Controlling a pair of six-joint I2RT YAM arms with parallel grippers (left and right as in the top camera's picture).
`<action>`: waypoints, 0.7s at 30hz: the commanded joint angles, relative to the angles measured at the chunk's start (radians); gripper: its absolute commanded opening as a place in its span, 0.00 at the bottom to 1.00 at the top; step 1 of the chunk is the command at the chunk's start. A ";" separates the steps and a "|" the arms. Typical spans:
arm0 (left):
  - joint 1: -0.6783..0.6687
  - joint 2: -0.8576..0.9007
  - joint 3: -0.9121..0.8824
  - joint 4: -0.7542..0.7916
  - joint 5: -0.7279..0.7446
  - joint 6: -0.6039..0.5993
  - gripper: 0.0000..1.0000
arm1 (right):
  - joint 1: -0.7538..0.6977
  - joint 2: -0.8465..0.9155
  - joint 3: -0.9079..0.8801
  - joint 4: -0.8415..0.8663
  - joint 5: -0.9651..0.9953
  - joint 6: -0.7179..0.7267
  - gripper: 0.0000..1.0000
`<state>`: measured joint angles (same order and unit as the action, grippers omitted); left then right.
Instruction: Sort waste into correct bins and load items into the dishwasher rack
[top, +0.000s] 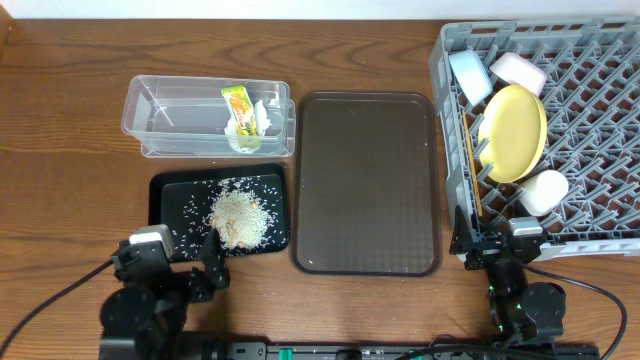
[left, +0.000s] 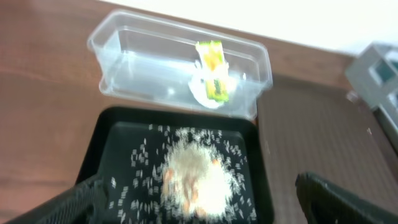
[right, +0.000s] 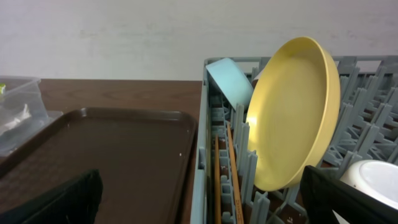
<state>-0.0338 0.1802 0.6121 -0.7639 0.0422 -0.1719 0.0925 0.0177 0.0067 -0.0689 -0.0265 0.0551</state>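
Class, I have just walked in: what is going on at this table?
Two robot arms are tidying up. The left gripper and right gripper are open, holding nothing. The wrapper and paper lie in the clear tub, the rice in the black tray. The plate, blue bowl, white bowl, cup and chopsticks sit in the rack.

Brown tray: 1 | right of it: dishwasher rack 1, yellow plate 1, bowls 2 (light blue bowl, white bowl), white cup 1, chopsticks 1 pair | left of it: clear tub 1, snack wrapper 1, crumpled paper 1, black tray 1, rice heap 1
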 joint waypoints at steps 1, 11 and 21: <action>0.027 -0.081 -0.136 0.110 -0.008 0.023 0.98 | -0.015 -0.005 -0.001 -0.003 0.000 -0.004 0.99; 0.038 -0.179 -0.472 0.636 0.003 0.072 0.98 | -0.015 -0.006 -0.001 -0.003 0.000 -0.004 0.99; 0.036 -0.179 -0.608 0.774 0.011 0.112 0.98 | -0.015 -0.005 -0.001 -0.003 0.000 -0.004 0.99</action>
<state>-0.0010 0.0101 0.0101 0.0372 0.0467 -0.0837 0.0925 0.0174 0.0067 -0.0689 -0.0265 0.0551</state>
